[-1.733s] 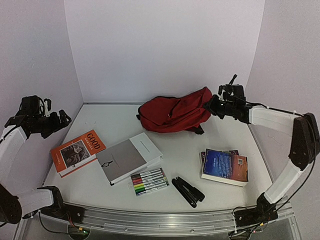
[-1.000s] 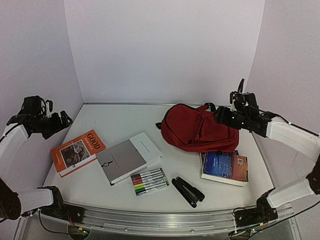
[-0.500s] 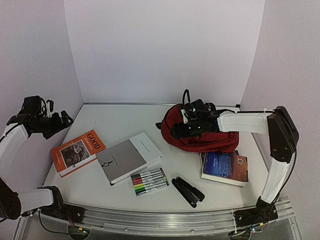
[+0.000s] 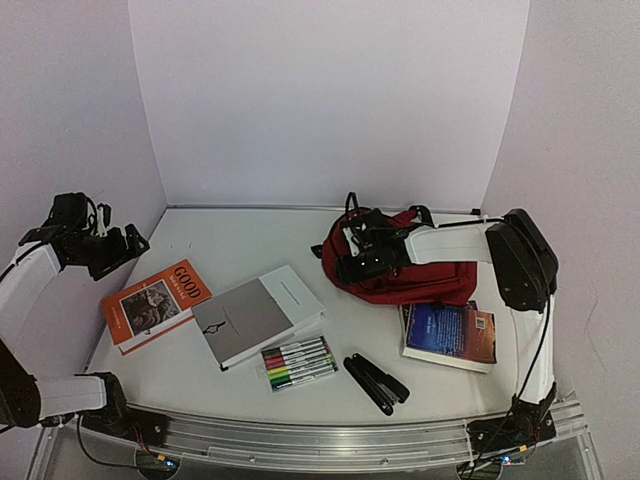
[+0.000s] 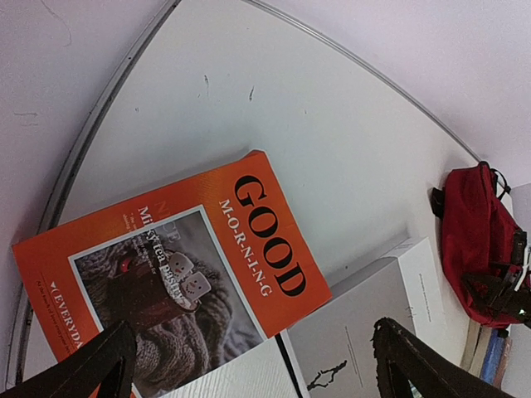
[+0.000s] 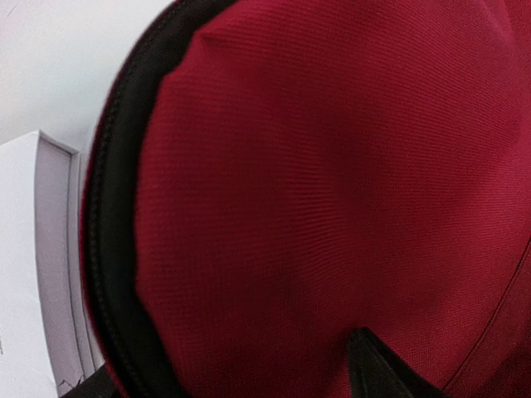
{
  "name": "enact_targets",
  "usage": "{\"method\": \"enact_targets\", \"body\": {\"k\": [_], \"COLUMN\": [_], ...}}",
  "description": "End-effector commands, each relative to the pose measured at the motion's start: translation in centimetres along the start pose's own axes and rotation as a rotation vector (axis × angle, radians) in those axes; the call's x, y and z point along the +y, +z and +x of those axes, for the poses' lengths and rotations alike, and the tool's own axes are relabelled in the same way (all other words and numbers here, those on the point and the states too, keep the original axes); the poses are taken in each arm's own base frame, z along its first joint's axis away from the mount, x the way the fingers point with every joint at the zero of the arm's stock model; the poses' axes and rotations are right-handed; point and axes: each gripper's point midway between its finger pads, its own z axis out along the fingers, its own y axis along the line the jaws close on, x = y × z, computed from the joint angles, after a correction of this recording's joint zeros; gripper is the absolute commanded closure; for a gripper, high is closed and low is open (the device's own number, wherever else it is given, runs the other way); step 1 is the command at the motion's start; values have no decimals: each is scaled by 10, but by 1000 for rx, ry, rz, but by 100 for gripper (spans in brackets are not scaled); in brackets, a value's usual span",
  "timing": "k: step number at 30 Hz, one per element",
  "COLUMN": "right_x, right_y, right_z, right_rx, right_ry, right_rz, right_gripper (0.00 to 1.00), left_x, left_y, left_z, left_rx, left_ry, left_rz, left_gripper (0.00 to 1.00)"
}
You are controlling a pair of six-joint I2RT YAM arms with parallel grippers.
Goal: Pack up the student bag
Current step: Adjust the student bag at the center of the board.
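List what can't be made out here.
- Top external: the right end effector covers the zipper of the student bag; open or shut unclear.
- Right wrist: too close, only red fabric; grip on it unclear.
- Top external: bag overlaps the far edge of the blue book; title too small.

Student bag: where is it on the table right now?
In the top view, the student bag lies at the far right of the table, just behind the blue book, with the right end effector over its left end.

Desk (image 4: 240, 250) viewed from above near edge; left edge overlooked by left wrist; student bag (image 6: 332, 166), shared throughout, filmed close by right wrist
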Motion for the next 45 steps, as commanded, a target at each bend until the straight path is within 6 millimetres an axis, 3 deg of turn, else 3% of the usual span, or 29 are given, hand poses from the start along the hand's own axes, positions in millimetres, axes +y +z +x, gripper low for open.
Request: {"method": "enact_targets", "body": {"k": [1, 3, 7, 12, 18, 23, 28, 29, 30, 33, 38, 41, 45], "right_x": [-5, -5, -1, 9, 55, 105, 162, 172, 182, 193, 168, 146, 114], "right_y": [-1, -12, -52, -115, -169, -181, -164, -160, -156, -153, -162, -164, -161], "right_z": [-29, -43, -73, -102, -107, -92, -68, -64, -59, -56, -59, -52, -41], "right_rx": [-70, -108, -197, -298, -366, -359, -304, -292, -282, -279, -316, -328, -322], "right_ry": [-12, -16, -40, -34, -68, -95, -127, -128, -131, -125, -65, -39, 26], "right_rz": [51, 66, 96, 84, -18, -123, -235, -253, -272, -284, -173, -83, 17], "right_gripper": [55, 76, 99, 100, 100, 100, 100, 99, 91, 54, 19, 7, 2], "left_x": [0, 0, 1, 1, 0, -2, -4, -5, -6, -11, -34, -63, -118], "left_y": [0, 1, 3, 2, 1, 0, -2, -2, -3, -3, 4, 17, 30], "left_z": [-5, -5, -5, -6, -7, -7, -7, -7, -6, -5, 5, 19, 42], "left_rx": [-10, -6, 1, -6, -9, -10, -19, -21, -21, -23, -9, 27, 102], "left_ry": [14, 13, 13, 15, 17, 19, 30, 32, 33, -6, -89, -85, 10], "left_rz": [-3, -5, -9, -11, -4, 2, 17, 20, 25, 57, 161, 242, 333], "left_gripper": [0, 0, 0, 0, 0, 0, 0, 0, 0, 0, 4, 5, 5]}}
